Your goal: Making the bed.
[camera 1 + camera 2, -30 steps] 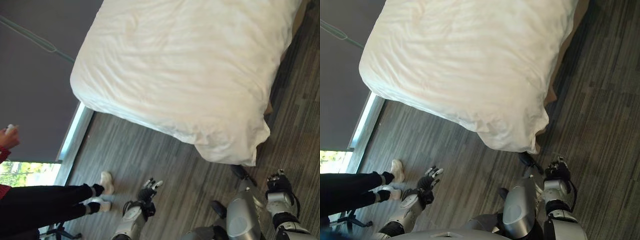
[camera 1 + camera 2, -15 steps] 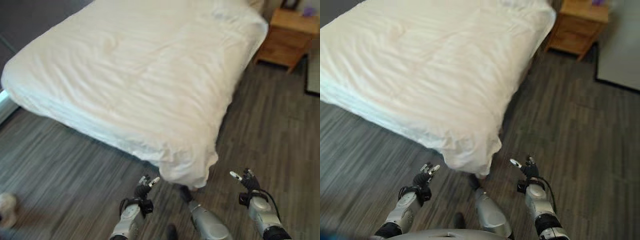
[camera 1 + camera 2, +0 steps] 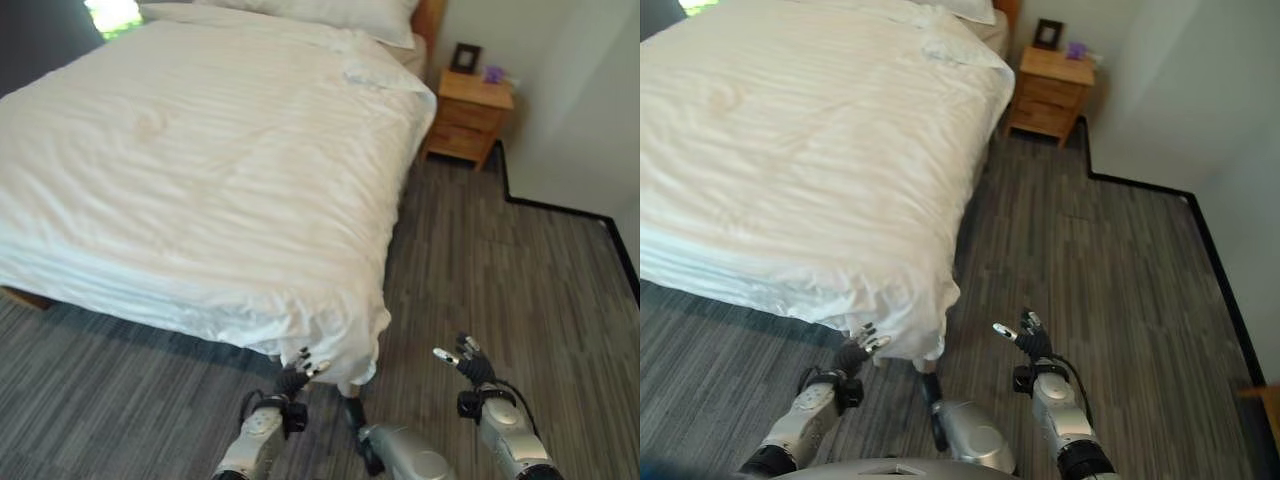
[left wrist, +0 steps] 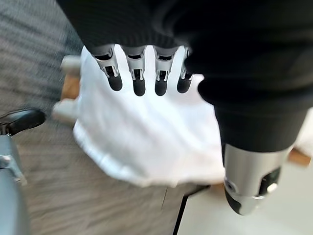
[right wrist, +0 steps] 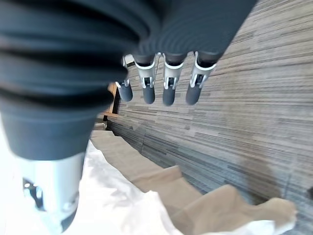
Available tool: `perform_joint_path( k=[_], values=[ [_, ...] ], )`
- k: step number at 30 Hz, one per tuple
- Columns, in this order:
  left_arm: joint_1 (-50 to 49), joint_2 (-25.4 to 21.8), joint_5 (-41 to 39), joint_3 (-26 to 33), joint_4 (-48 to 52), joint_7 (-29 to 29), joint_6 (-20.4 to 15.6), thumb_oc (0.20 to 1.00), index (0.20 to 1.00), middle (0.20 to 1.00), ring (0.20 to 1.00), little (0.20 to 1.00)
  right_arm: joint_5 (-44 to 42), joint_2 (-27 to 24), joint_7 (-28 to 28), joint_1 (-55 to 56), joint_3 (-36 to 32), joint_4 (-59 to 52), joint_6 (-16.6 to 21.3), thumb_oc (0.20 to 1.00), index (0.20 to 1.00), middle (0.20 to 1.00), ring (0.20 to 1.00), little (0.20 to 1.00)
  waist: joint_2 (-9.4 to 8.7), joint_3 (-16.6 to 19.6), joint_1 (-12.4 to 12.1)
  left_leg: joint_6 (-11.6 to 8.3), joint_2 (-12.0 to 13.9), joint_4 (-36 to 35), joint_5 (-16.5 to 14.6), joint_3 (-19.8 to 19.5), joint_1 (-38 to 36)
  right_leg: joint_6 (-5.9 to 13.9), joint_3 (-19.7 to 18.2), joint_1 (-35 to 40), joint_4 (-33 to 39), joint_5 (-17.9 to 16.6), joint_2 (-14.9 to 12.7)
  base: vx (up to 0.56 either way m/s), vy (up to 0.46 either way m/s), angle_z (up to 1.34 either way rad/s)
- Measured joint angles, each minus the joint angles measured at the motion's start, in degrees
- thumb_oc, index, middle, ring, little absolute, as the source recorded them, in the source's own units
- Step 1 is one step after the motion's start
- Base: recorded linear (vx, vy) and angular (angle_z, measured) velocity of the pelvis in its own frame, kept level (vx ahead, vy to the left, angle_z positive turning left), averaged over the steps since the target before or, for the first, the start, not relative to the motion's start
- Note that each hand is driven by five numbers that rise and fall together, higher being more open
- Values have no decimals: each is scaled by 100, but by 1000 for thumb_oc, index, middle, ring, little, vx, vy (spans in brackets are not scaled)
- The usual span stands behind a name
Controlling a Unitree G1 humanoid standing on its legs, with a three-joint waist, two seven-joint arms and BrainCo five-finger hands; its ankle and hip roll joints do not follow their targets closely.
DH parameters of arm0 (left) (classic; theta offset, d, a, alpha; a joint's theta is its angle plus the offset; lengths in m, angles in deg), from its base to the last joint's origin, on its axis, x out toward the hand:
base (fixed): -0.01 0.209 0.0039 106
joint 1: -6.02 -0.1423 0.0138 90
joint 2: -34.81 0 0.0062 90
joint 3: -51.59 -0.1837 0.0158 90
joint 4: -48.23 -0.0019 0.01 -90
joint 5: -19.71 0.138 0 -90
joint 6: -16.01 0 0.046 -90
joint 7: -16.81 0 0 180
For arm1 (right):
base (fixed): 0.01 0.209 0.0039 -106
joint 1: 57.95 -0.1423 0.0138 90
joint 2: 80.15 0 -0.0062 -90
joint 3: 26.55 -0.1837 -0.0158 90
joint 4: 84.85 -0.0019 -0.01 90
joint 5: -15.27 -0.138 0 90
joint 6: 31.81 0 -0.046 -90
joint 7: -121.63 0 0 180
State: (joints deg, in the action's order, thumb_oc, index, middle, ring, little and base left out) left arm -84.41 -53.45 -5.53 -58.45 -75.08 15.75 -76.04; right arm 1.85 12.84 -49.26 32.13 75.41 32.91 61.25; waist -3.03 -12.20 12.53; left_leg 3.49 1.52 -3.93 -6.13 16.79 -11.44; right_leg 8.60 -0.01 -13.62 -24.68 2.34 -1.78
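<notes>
Approach step, judged: no cloth in either hand.

Duvet [image 3: 200,170] spread over bed [image 3: 20,297], mostly smooth; near corner [image 3: 355,345] hangs rumpled toward floor [image 3: 500,260]. Pillow [image 3: 330,12] at head end, nightstand [image 3: 468,118] beside it.

Left hand [image 3: 293,381] low, just before hanging corner, fingers [image 4: 139,81] straight, released, not touching cloth. Right hand [image 3: 470,365] over floor, beside bed, fingers [image 5: 167,88] straight, released.

Next likely: move past corner along bed's side, both hands open.
</notes>
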Motion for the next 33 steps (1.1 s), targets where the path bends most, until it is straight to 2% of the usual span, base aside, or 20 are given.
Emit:
perform_joint_path(
  k=[1, 5, 6, 7, 9, 11, 12, 13, 14, 15, 17, 19, 22, 23, 24, 26, 28, 31, 32, 33],
  values=[
    [3, -10, 76, 16, 1, 7, 5, 1000, 1000, 1000, 1000, 1000, 48, 2, -41, 9, 62, -63, 2, 1000, 1000, 1000, 1000, 1000, -58, -4, -52, 2, -9, 24, 1, 252, -6, 133, -27, 229, -115, 244, -316, -262, 15, -101],
    [-102, -173, 82, 11, 176, 14, 8, 1000, 1000, 1000, 1000, 1000, 244, 26, -196, 25, 424, -136, -5, 1000, 1000, 1000, 1000, 1000, -149, 22, -390, -43, 41, 32, 27, 999, -80, 169, 264, 1001, 527, 416, -1216, -146, -45, -110],
    [-175, -243, 82, 30, 256, 14, 9, 1000, 1000, 1000, 1000, 1000, 306, 61, -221, 52, 506, -196, -6, 1000, 1000, 1000, 1000, 1000, -175, 47, -464, -77, 44, 44, 39, 1153, -149, 55, 498, 1129, 636, 315, -1376, -89, -94, -110],
    [-258, -336, 82, 40, 346, 15, 2, 1000, 1000, 1000, 1000, 1000, 446, 90, -225, 93, 605, -276, -2, 1000, 1000, 1000, 1000, 1000, -240, 92, -547, -94, 29, 51, 29, 1285, -201, -12, 658, 1275, 878, -64, -1448, -79, -127, -106],
    [-282, -330, 82, 85, 459, 2, 7, 1000, 1000, 1000, 1000, 1000, 474, 9, -236, 56, 707, -350, -9, 1000, 1000, 1000, 1000, 1000, -16, 154, -496, -107, 338, 244, 27, 1348, -76, -117, 689, 1355, 1318, -269, -1078, -49, -162, -79],
    [-207, -247, 105, 120, 647, -12, -3, 1000, 1000, 1000, 1000, 1000, 639, -222, -243, 51, 760, -491, -37, 1000, 1000, 1000, 1000, 1000, 75, 216, -510, -117, 571, 270, 30, 1390, -76, -203, 683, 1256, 1363, -327, -819, -17, -186, -47],
    [-196, -245, 140, 151, 818, -43, -37, 1000, 1000, 1000, 1000, 1000, 695, -339, -261, 9, 811, -604, -36, 1000, 1000, 1000, 1000, 1000, 84, 261, -510, -210, 639, 221, 67, 1409, -86, -229, 712, 1186, 1377, -329, -730, -79, -234, -44],
    [-139, -239, 153, 200, 934, -111, -33, 1000, 1000, 1000, 1000, 1000, 722, -485, -265, -53, 836, -723, -36, 1000, 1000, 1000, 1000, 1000, 80, 288, -537, -361, 743, 207, 150, 1476, -61, -354, 1000, 1080, 1424, -310, -728, -49, -175, -66],
    [-167, -284, 108, 339, 1303, -163, -36, 1000, 1000, 1000, 1000, 1000, 852, -575, -280, -168, 921, -837, -30, 1000, 1000, 1000, 1000, 1000, 42, 321, -650, -573, 820, 205, 167, 1738, -42, -569, 1477, 1046, 1430, 128, -835, -41, -195, -82],
    [-131, -297, 67, 445, 1530, -213, -182, 1000, 1000, 1000, 1000, 1000, 907, -635, -300, -240, 913, -899, -3, 1000, 1000, 1000, 1000, 1000, -2, 354, -748, -755, 822, 239, 214, 1850, -84, -538, 1503, 951, 1392, 143, -800, -58, -163, -73],
    [-98, -360, 49, 483, 1910, -268, -244, 1000, 1000, 1000, 1000, 1000, 958, -919, -349, -278, 1045, -1153, -7, 1000, 1000, 1000, 1000, 1000, 80, 410, -805, -738, 930, 456, 223, 1815, -51, -497, 1243, 902, 1510, 99, -622, -72, -190, -66],
    [-104, -456, 52, 553, 2160, -292, -342, 1000, 1000, 1000, 1000, 1000, 1137, -1070, -397, -368, 1088, -1225, -4, 1000, 1000, 1000, 1000, 1000, 173, 454, -808, -725, 1036, 786, 234, 1706, 58, -617, 1111, 1019, 1851, -96, -530, -52, -131, -55],
    [-171, -471, 55, 945, 2429, -464, -502, 1000, 1000, 1000, 1000, 1000, 1346, -1503, -477, -382, 1092, -1582, -34, 1000, 1000, 1000, 1000, 1000, 158, 451, -800, -743, 1250, 2040, 282, 1604, 467, -704, 824, 1393, 2763, -561, -508, -74, -159, -54],
    [-270, -520, 83, 1224, 2650, -575, -524, 1000, 1000, 1000, 1000, 1000, 1346, -1664, -520, -394, 1072, -1839, -22, 1000, 1000, 1000, 1000, 1000, 167, 440, -821, -784, 1368, 2449, 313, 1530, 604, -773, 708, 1426, 2897, -733, -460, -65, -115, -62],
    [-334, -523, 104, 1471, 2718, -692, -652, 1000, 1000, 1000, 1000, 1000, 1344, -1702, -536, -436, 1014, -1899, -8, 1000, 1000, 1000, 1000, 1000, 88, 396, -793, -990, 1426, 2489, 143, 1508, 742, -860, 597, 1510, 3051, -855, -523, 14, -98, -51],
    [-341, -521, 181, 1530, 2961, -898, -621, 1000, 1000, 1000, 1000, 1000, 1344, -1823, -531, -422, 845, -1976, -26, 1000, 1000, 1000, 1000, 1000, 155, 374, -798, -991, 1070, 1436, 161, 1191, 733, -802, 547, 1490, 3049, -815, -540, 26, -128, -18],
    [-523, -292, 425, 1586, 3447, -910, -909, 1000, 1000, 1000, 1000, 1000, 1341, -1970, -551, -383, 543, -2060, -27, 1000, 1000, 1000, 1000, 1000, 330, 284, -862, -849, 674, 630, 245, 259, 870, -745, 549, 1483, 3067, -805, -497, 142, -115, -13],
    [-703, -284, 563, 1645, 3124, -941, -896, 1000, 1000, 1000, 1000, 1000, 1341, -1945, -518, -321, 384, -2067, -16, 1000, 1000, 1000, 1000, 1000, 584, 367, -1074, -743, 611, 349, 310, 139, 846, -497, 628, 1468, 2969, -717, -434, 150, -41, -42],
    [-763, -290, 571, 1689, 3058, -948, -884, 1000, 1000, 1000, 1000, 1000, 1340, -1935, -515, -298, 380, -2056, -9, 1000, 1000, 1000, 1000, 1000, 581, 359, -1145, -707, 657, 359, 356, 229, 885, -455, 765, 1168, 2208, -459, -461, 160, -23, -11],
    [-892, -322, 572, 1706, 3061, -948, -874, 1000, 1000, 1000, 1000, 1000, 1340, -1919, -512, -288, 381, -2057, -11, 1000, 1000, 1000, 1000, 1000, 522, 360, -1154, -705, 642, 359, 376, 211, 930, -489, 851, 960, 1431, 104, -509, 248, -37, 9]
  ],
)
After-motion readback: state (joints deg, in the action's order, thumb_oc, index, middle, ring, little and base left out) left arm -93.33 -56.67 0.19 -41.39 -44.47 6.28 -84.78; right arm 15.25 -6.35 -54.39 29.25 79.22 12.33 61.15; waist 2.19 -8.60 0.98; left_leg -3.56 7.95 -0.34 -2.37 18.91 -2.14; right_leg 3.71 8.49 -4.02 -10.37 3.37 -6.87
